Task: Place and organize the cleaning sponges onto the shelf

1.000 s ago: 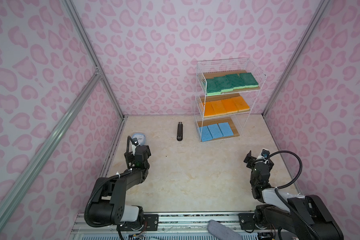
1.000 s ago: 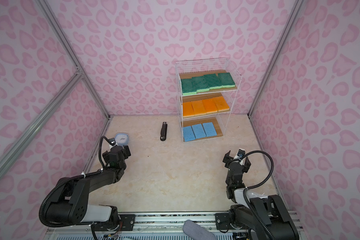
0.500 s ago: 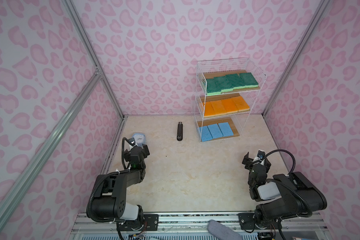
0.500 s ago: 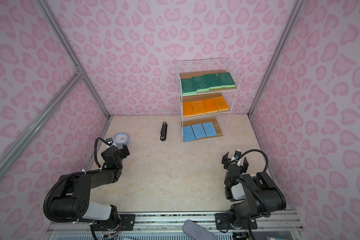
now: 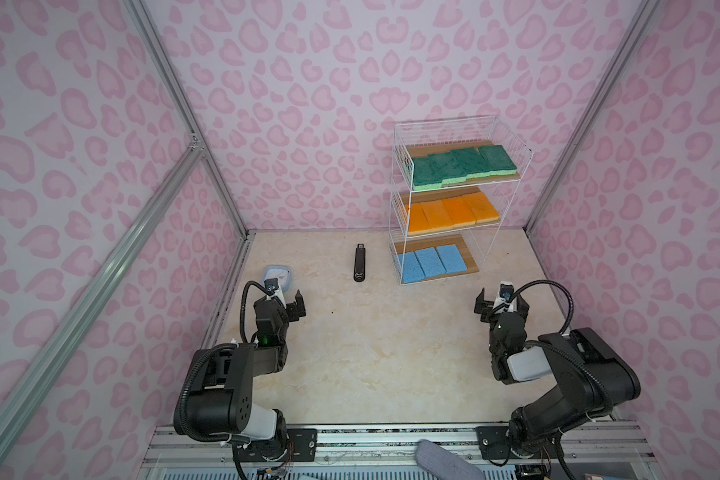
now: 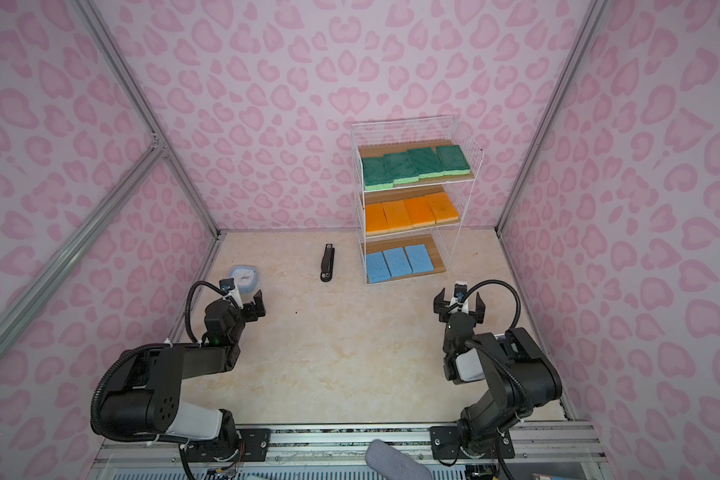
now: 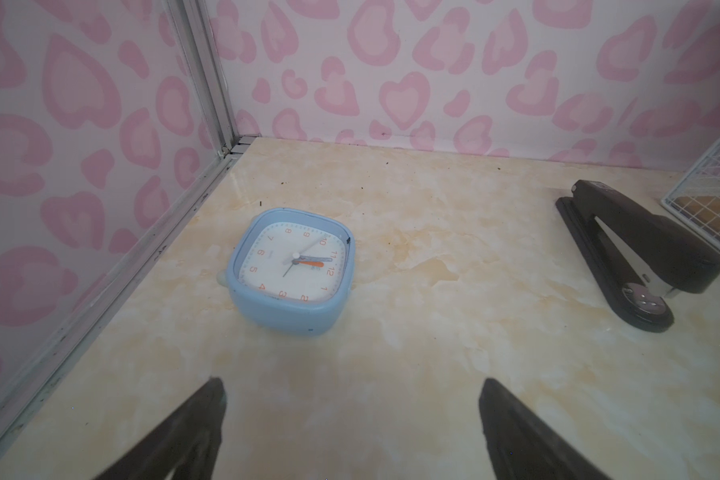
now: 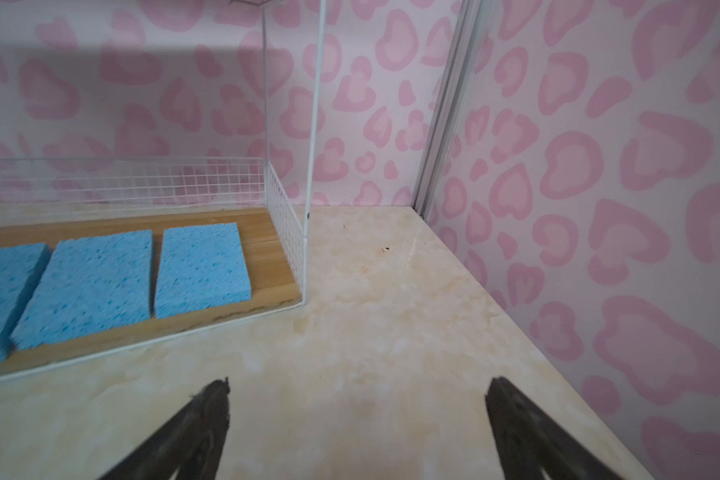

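Note:
The shelf is a white wire rack at the back right. Its top board holds several green sponges. The middle board carries several orange sponges. Three blue sponges lie side by side on the bottom board. My left gripper stands open and empty at the near left. Open and empty too, my right gripper hovers near the shelf's front right corner.
A light-blue clock lies face up just beyond the left gripper, near the left wall. A black stapler lies left of the shelf. Pink patterned walls enclose the marbled table.
Both arms have shifted a little over the table. The grippers have stayed open and close to where they were.

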Controlling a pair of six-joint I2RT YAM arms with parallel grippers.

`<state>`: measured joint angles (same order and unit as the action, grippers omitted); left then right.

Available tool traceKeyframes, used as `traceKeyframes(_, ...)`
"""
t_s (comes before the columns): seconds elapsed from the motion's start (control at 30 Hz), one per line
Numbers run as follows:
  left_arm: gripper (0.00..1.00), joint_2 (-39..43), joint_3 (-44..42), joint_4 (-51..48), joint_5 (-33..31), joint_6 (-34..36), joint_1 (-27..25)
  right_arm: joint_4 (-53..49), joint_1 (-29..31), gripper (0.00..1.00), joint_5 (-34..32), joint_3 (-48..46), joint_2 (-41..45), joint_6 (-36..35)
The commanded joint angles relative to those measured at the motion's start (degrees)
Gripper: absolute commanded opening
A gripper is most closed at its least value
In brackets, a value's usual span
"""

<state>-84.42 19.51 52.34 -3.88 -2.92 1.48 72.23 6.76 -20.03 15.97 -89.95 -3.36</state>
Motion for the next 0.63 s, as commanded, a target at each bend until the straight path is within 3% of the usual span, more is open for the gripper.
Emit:
traceKeyframes(0.0,0.97,-0.04,0.05,2.22,2.2,0.28,0.06,-16.84,-5.51,0.97,11.25,3.95,1.53,5.74)
traceKeyframes(0.1,0.97,0.05,-0.13,2.43,2.18,0.27,0.1,-12.55,-4.96,0.97,10.42,2.46,0.49,4.63)
traceKeyframes(0.23,0.97,0.08,-0.17,2.48,2.2,0.33,0.04,-17.4,-4.9,0.97,10.17,3.66,1.98,4.95)
traceKeyframes(0.6,0.97,0.09,0.06,2.17,2.2,0.28,0.1,-16.94,-4.75,0.97,9.83,3.55,1.89,4.94)
